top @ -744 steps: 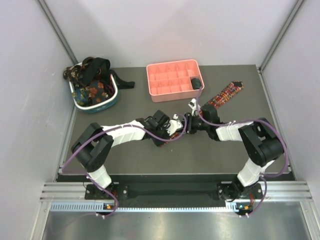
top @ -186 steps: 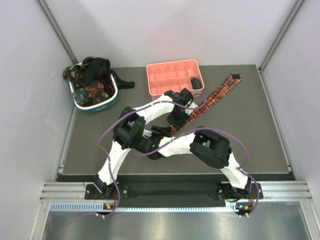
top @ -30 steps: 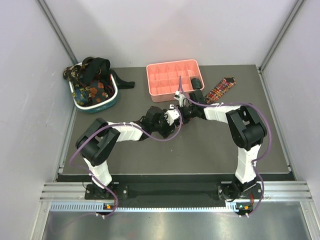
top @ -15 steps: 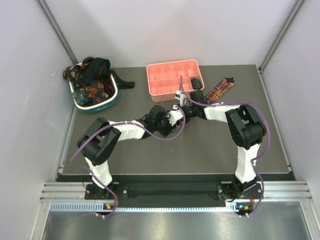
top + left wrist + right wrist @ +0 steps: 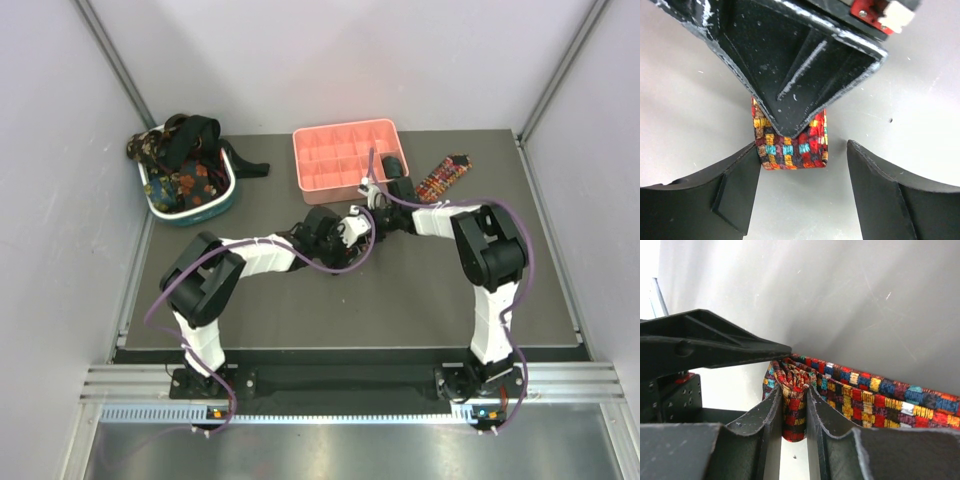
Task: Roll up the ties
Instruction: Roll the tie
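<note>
The plaid tie (image 5: 880,390), likely soft and apt to unroll, lies on the counter (image 5: 400,290) by the pink tray (image 5: 297,150), its rolled end pinched in the right pincer (image 5: 793,392) (left pincer (image 5: 801,150) spread either side), so grip across the coil.

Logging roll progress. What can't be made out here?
Top view: the left claw and right claw hide the rolled end of the plaid tie; only its tail shows.
Left wrist view: the right claw covers the roll's top; turns uncountable.
Right wrist view: the tail runs off the right edge.
Top view: ties in the basket too tangled to count; dark item in pink tray too small to identify.
</note>
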Available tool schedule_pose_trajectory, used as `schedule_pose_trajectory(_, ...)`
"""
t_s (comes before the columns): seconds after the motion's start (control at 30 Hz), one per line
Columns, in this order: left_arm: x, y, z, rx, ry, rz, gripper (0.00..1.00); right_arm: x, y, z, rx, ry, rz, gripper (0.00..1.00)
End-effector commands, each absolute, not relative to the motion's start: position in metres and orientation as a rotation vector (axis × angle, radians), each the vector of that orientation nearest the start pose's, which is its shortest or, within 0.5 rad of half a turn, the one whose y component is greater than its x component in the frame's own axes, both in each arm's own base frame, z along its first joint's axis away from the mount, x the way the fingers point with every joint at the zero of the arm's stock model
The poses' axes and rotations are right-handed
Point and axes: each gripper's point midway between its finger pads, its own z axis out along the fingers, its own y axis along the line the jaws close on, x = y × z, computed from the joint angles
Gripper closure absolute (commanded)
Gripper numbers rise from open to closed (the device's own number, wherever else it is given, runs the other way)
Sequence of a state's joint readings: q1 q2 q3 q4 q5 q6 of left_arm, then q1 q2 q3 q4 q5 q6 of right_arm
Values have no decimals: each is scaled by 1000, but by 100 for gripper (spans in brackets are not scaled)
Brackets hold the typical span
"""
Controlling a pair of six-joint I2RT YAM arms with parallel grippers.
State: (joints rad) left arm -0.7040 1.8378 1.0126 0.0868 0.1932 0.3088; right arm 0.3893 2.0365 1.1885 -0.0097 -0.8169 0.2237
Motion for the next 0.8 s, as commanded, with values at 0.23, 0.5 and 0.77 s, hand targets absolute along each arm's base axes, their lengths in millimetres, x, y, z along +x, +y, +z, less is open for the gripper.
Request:
schedule_pose_trajectory(0.23,353,-328,84,1174,1876,-448,28,378,283,25,-564,2365,1185,86)
schedule_pose_trajectory(0.5,349,-334,69,1265,1941,-495,29,372,277,16,-550,2419,1167,86)
schedule_pose_trajectory(0.77,350,-336,58,1269,1967,-506,29,358,273,20,-529,2422,1183,86)
